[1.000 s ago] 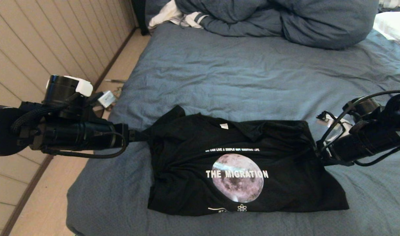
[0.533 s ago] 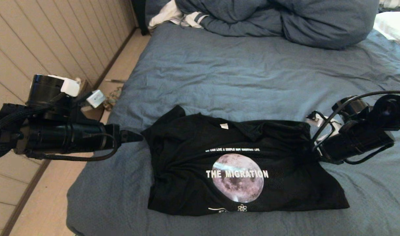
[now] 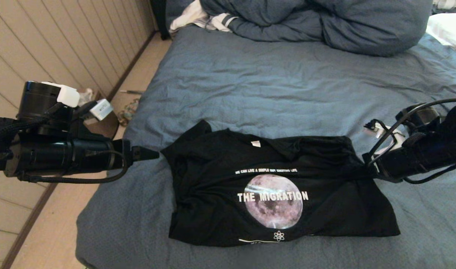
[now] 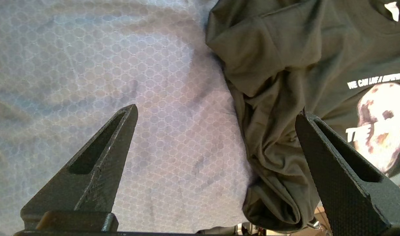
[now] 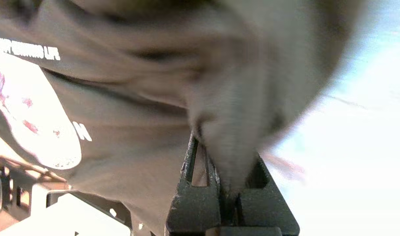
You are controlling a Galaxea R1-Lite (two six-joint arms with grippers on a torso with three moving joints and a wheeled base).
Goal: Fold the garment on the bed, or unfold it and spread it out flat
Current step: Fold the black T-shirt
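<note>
I read this as partway through, not done: the garment [image 3: 276, 190] lies print-up near the front edge of the bed [image 3: 287, 93], bunched on both sides, sleeves tucked. My right gripper [image 5: 231, 188] is pinched on the shirt's right edge; my left gripper [image 4: 216, 141] is spread wide, empty, just beside the left edge. Flattening or folding still remains.

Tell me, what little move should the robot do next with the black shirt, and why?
Probably drag the T-shirt to the right with the right gripper, while the left gripper stays where it is. Its jaws stand open and empty beside the bunched left edge, while the right gripper is shut on the opposite side, so only one side is held.
</note>
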